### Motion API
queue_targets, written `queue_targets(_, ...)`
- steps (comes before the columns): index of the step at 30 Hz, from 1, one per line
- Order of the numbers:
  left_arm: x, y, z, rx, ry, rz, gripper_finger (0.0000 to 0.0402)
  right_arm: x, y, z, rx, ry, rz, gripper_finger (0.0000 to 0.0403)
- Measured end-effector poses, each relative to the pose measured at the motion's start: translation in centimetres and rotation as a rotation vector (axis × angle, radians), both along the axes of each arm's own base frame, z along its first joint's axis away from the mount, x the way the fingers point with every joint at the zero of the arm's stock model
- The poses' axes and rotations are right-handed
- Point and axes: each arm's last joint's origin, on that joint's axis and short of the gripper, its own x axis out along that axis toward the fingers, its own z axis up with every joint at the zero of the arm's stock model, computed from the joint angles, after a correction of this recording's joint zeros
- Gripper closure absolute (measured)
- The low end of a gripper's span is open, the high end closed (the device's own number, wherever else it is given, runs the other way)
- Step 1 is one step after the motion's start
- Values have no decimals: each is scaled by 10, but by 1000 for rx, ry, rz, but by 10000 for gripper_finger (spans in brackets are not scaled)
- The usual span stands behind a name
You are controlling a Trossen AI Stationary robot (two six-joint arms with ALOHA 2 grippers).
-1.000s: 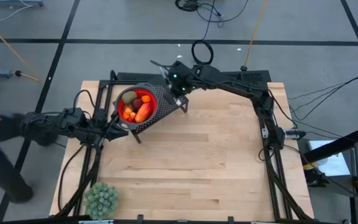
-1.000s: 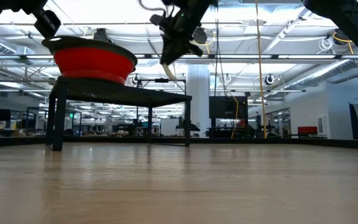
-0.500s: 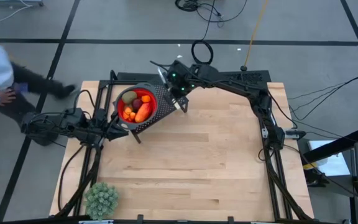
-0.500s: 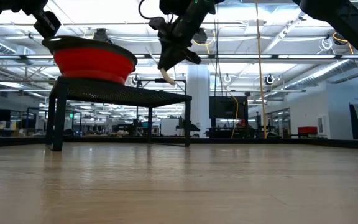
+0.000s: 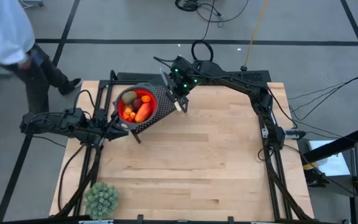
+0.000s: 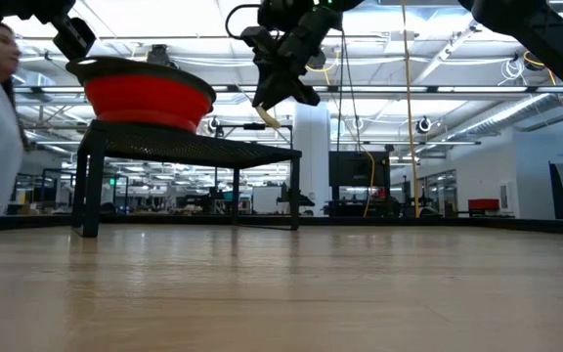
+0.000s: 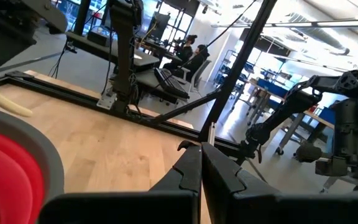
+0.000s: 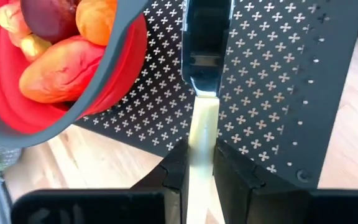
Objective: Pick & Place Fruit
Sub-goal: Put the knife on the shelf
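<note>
A red bowl [image 5: 135, 106] with a grey rim is seen standing on a black perforated stand [image 5: 157, 111] at the table's [image 5: 197, 168] far left part. Inside it the fruit [image 5: 137, 107] is heaped: a long red-orange piece, small orange bits, a dark red ball and a brownish-green oval. A knife is pinched by its pale yellow handle between the nearly shut fingers of the right gripper [image 5: 180, 104], raised over the stand's edge just beside the bowl. The left gripper [image 7: 201, 163], fully closed and empty, is held beside the bowl's rim.

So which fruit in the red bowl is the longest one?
The red-orange piece lying low in the red bowl; it is elongated, while the others around it are small and round.
</note>
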Motion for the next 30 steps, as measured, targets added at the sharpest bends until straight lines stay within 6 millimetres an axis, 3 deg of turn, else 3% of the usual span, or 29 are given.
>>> queue_targets(8,0,0,0,0,0,0,394,-4,-7,-1,38,5,4,358)
queue_targets(14,0,0,0,-3,1,0,394,1,-11,-14,73,21,19,358)
queue_targets(30,0,0,0,-37,7,-2,394,5,-18,-18,0,27,-38,358)
